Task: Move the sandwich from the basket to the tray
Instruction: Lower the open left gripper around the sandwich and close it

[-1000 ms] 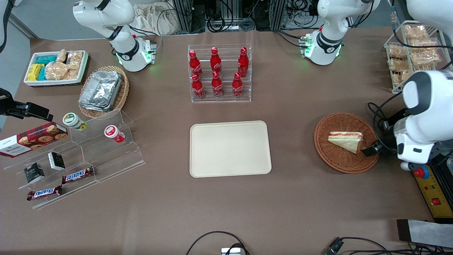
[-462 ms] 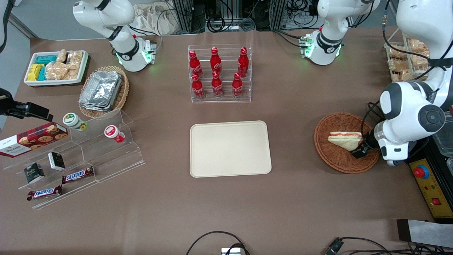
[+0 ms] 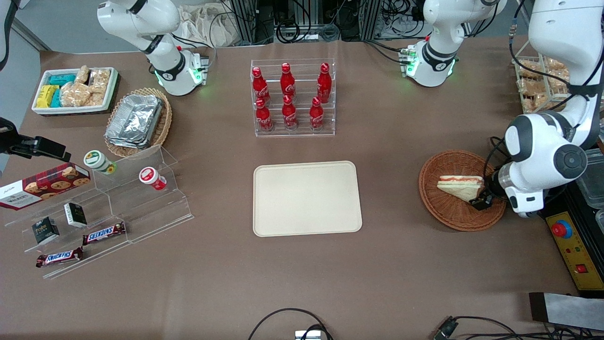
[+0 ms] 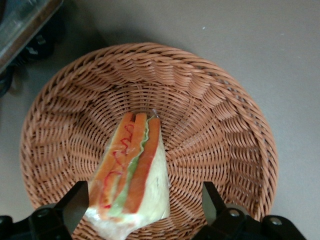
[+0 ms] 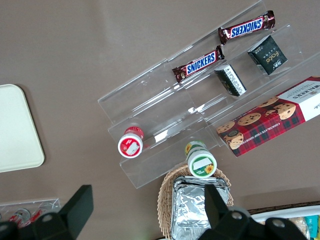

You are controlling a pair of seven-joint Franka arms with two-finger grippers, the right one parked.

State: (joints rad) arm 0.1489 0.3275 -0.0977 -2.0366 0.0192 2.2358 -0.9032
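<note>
Since one second ago my left arm has come down over the basket (image 3: 461, 190), and in the last half second it moved only a little; the gripper (image 3: 481, 203) now hangs just at the wide end of the sandwich (image 3: 461, 185), on the side toward the working arm's end of the table. In the wrist view the two fingers (image 4: 76, 206) stand spread apart, one at each side of the sandwich's (image 4: 131, 172) broad end, and they do not yet press on it, so nothing is held. The sandwich lies inside the round wicker basket (image 4: 215, 100), a bit off its middle, with the cut edge turned up so I see the orange, red and green layers. It seems wrapped in thin clear film, which I think can be slippery. I judge it light and very soft; the bread will squash if I close too hard, and the filling can slide out. I would take it across the flat bread faces near the thick end, with gentle force, and lift slowly. The cream tray (image 3: 306, 198) waits well apart, in the middle of the table, nearer to the front camera than the rack of red cola bottles (image 3: 292, 97).
</note>
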